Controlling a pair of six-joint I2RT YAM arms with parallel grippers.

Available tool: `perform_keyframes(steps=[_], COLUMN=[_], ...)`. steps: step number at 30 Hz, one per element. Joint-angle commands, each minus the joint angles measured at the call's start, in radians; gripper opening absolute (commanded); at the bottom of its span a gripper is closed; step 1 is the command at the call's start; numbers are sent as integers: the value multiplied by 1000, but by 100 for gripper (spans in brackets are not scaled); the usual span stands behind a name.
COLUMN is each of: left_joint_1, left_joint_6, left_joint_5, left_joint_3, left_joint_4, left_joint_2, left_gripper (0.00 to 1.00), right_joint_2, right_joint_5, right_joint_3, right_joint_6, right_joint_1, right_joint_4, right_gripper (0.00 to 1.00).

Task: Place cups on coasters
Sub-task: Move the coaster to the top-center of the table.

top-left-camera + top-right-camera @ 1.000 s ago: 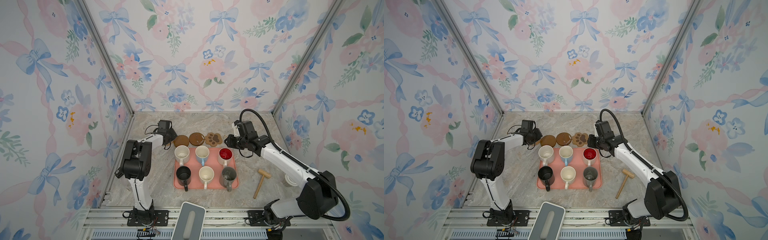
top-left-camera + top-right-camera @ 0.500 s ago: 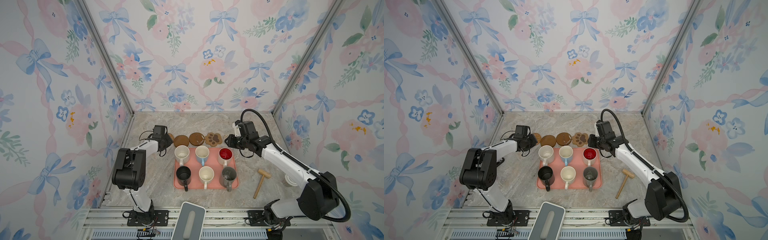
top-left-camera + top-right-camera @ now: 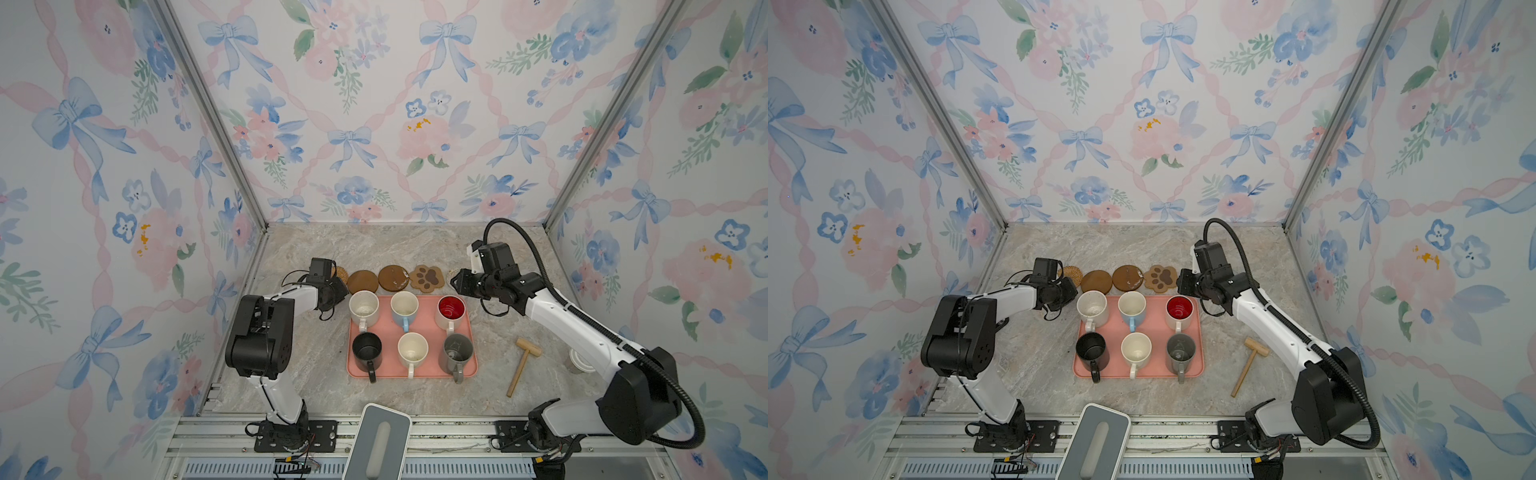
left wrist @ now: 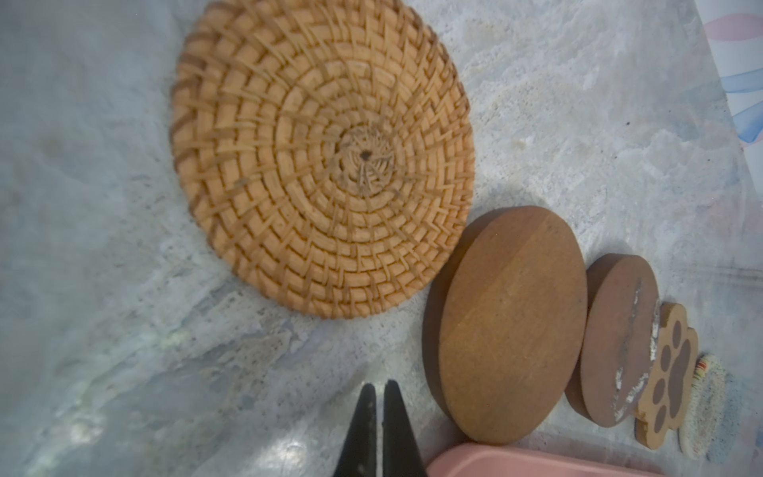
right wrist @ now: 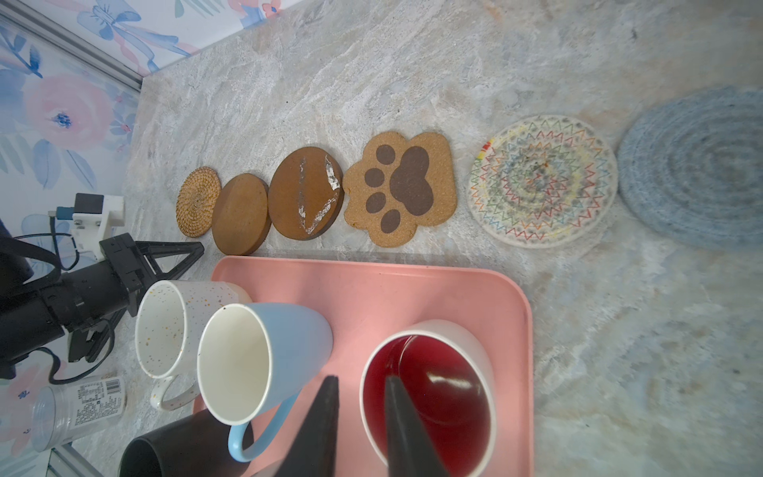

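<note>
Six cups stand on the pink tray (image 3: pixel 424 376): speckled cream (image 3: pixel 363 307), light blue (image 3: pixel 404 305), white with red inside (image 3: pixel 451 308), black (image 3: pixel 366 347), cream (image 3: pixel 412 349), grey (image 3: pixel 458 349). Behind the tray lies a row of coasters: tan rattan (image 4: pixel 322 157), two brown rounds (image 3: pixel 363 281) (image 3: pixel 393 277), paw-print (image 3: pixel 428 277), cream woven (image 5: pixel 543 179), light-blue woven (image 5: pixel 693 165). My left gripper (image 4: pixel 380 384) is shut and empty, low over the table by the tray's back left corner, just short of the rattan coaster. My right gripper (image 5: pixel 361 378) is open, above and behind the red-inside cup, apart from it.
A wooden mallet (image 3: pixel 524 363) lies right of the tray. A clear plastic jar (image 5: pixel 78 406) stands upright near the left arm. A pale round container (image 3: pixel 579 361) sits behind the right arm. A grey-white device (image 3: pixel 378 440) juts over the front rail. Walls close three sides.
The left arm swung its elbow out to the left and toward the front, and its shut gripper drew a little toward the front, off the rattan coaster. The right arm and all cups stayed put.
</note>
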Motion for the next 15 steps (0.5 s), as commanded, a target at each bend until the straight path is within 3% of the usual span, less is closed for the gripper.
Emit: perform_keyframes(steps=[1, 15], left_joint_1=[-12, -25], left_joint_6=[-15, -40], left_joint_5=[26, 52], left_joint_3=[-10, 24], left_joint_4=[26, 64], left_joint_2=[25, 86], left_gripper=[0, 0], right_joint_2=[-24, -19], right_joint_5=[0, 3], right_joint_3=[-9, -5], right_joint_6=[-6, -5], right_joint_1=[-10, -9], right_joint_4=[-11, -15], right_gripper=[24, 24])
